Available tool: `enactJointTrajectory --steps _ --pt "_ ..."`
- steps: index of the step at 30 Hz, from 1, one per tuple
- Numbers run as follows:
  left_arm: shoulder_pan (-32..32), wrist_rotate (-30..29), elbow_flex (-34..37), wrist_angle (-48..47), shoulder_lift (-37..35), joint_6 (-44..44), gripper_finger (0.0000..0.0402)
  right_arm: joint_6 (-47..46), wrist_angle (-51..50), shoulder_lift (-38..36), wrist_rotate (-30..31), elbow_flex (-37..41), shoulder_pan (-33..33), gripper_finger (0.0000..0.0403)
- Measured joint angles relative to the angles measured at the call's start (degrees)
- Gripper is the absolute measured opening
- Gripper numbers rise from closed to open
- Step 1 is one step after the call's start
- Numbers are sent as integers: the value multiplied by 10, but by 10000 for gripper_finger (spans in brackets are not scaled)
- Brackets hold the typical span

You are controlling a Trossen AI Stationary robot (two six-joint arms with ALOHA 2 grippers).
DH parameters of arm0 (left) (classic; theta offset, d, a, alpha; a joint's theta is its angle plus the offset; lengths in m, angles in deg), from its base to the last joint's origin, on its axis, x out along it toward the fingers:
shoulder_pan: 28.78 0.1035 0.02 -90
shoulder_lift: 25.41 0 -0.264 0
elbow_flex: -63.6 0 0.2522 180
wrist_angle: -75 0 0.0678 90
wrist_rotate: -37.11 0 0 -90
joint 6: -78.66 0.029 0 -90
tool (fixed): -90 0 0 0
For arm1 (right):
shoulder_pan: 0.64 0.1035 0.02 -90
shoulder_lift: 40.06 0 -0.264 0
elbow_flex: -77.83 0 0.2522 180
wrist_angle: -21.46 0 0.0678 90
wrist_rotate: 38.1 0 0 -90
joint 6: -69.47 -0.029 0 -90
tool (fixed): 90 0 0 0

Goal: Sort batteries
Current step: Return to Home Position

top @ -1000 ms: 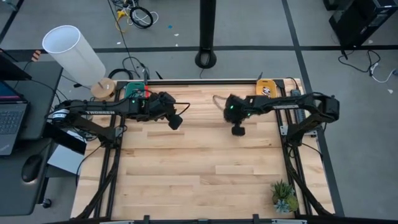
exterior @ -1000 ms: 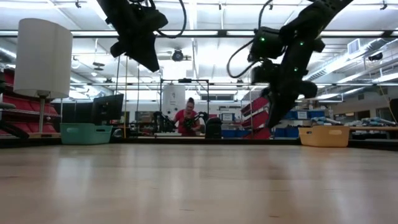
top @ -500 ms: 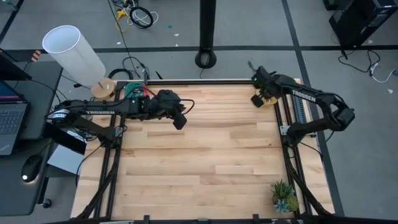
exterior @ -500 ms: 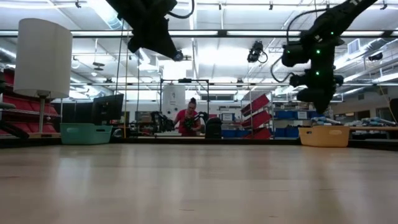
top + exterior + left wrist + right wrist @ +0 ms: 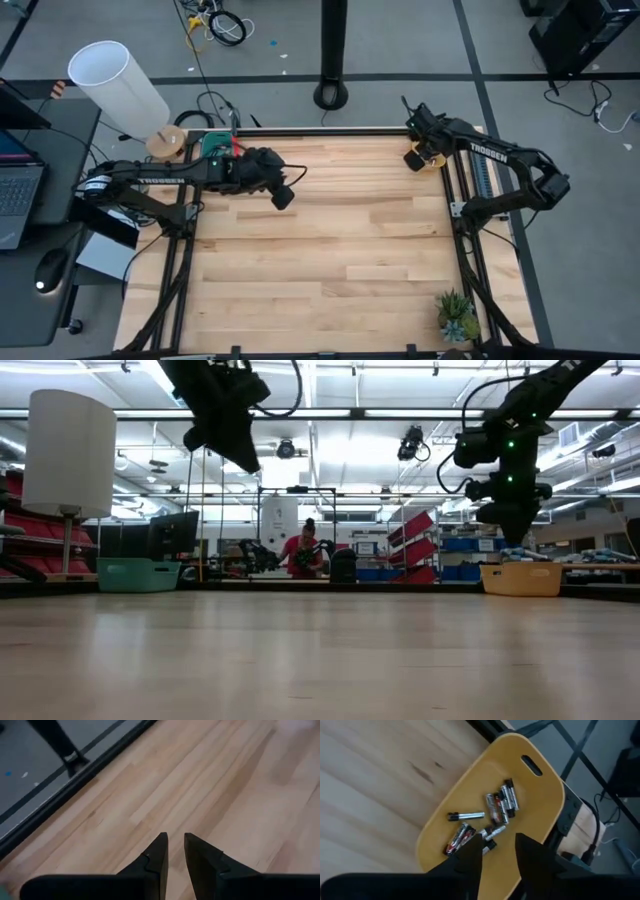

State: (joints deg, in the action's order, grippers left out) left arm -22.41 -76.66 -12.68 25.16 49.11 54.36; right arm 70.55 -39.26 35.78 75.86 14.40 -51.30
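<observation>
Several batteries (image 5: pixel 496 809), dark and silvery, lie loose in the orange tray (image 5: pixel 540 815) at the table's far right corner (image 5: pixel 432 140). My right gripper (image 5: pixel 500 842) hangs open just above that tray, pointing down, and shows in the high view (image 5: pixel 414 160) and the low view (image 5: pixel 515 538). One battery (image 5: pixel 489 833) lies right by a fingertip; nothing is between the fingers. My left gripper (image 5: pixel 174 837) hovers over bare wood near the far left (image 5: pixel 283 197), open by a narrow gap, holding nothing. A teal tray (image 5: pixel 214 146) sits at the far left corner.
A white cylinder lamp (image 5: pixel 112 82) stands beyond the far left corner and a small plant (image 5: pixel 458 316) at the near right corner. A laptop (image 5: pixel 15 190) sits left of the table. A person (image 5: pixel 303 550) shows far back in the room.
My right gripper has swung from the middle of the table toward the far right corner, rising a little and turning its wrist, and now hangs over the orange tray, where it has stayed for the last half second.
</observation>
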Motion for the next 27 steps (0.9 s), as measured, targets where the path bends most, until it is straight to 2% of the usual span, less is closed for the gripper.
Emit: enactJointTrajectory --steps 3,8,13,15,20,27 --pt "0 0 0 -44 0 -24 74 -16 -2 -5 -13 0 5 129" --pt "-2 -1 0 -118 -21 -115 74 -45 26 -56 -130 0 38 123" --pt "-17 -38 1 -116 -59 -79 74 -87 142 -144 -270 0 87 109" --pt "-22 -59 1 -117 -84 -59 74 -115 184 -181 -307 0 103 101" --pt "-23 -75 54 -91 -155 2 74 -182 198 -254 -298 6 146 76" --pt "-23 -25 204 92 -265 46 74 -297 214 -344 -256 74 203 46"
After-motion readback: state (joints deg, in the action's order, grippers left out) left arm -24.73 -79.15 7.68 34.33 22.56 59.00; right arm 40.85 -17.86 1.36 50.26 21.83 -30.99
